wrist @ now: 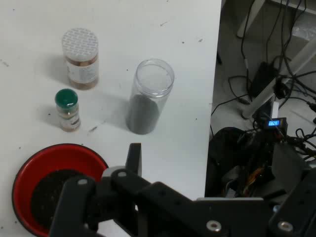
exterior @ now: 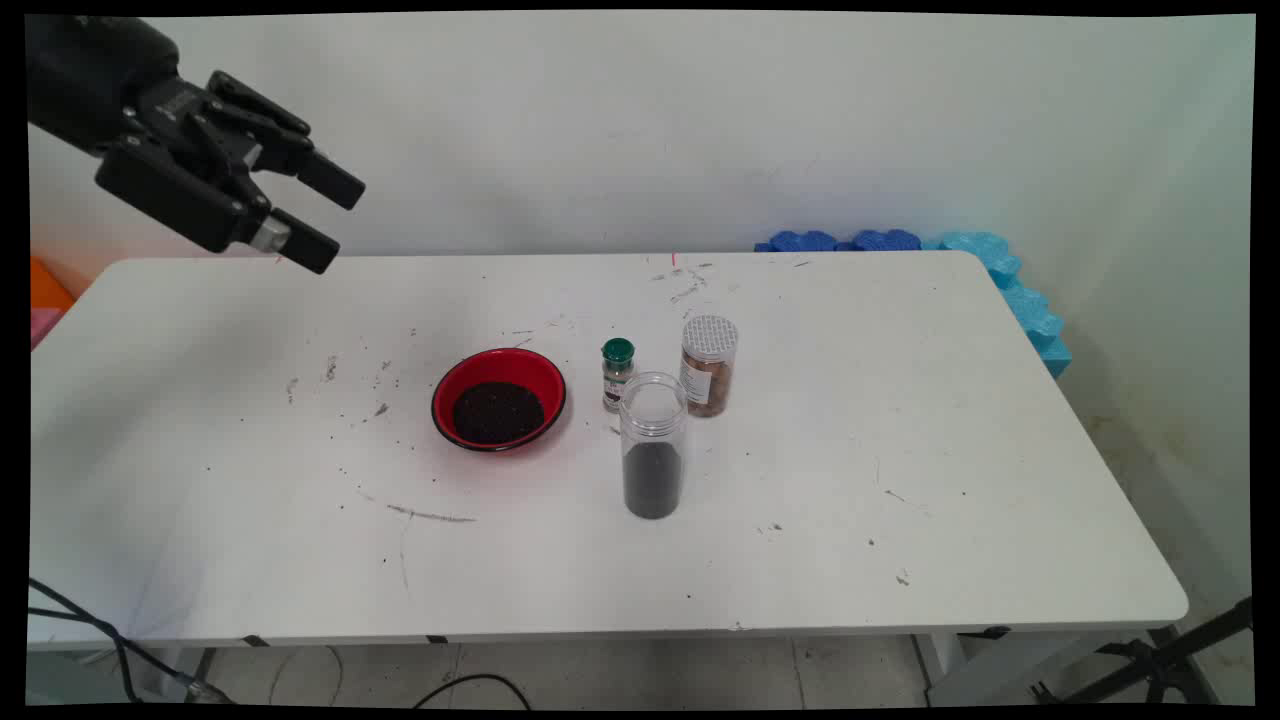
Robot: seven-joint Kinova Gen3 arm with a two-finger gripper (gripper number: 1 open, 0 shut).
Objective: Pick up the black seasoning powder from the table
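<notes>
My black gripper (exterior: 326, 220) hangs open and empty, high above the table's far left corner. Well below it and to the right sits a red bowl (exterior: 500, 357) holding dark grains. Right of the bowl stand a small green-capped spice bottle (exterior: 617, 374), a white-lidded jar (exterior: 708, 365) of brown pieces, and in front of them a lidless clear jar (exterior: 652, 445) part filled with dark grains. The hand view looks down on the same bowl (wrist: 53, 150), spice bottle (wrist: 67, 109), lidded jar (wrist: 81, 58) and clear jar (wrist: 148, 96), with one finger (wrist: 134, 157) rising beside the bowl.
The white table (exterior: 900, 480) is scuffed and speckled with spilled grains. Blue foam pieces (exterior: 1000, 275) lean along its back right corner, and an orange object (exterior: 45, 285) lies off the left edge. Cables and gear (wrist: 266, 123) lie beyond the table edge.
</notes>
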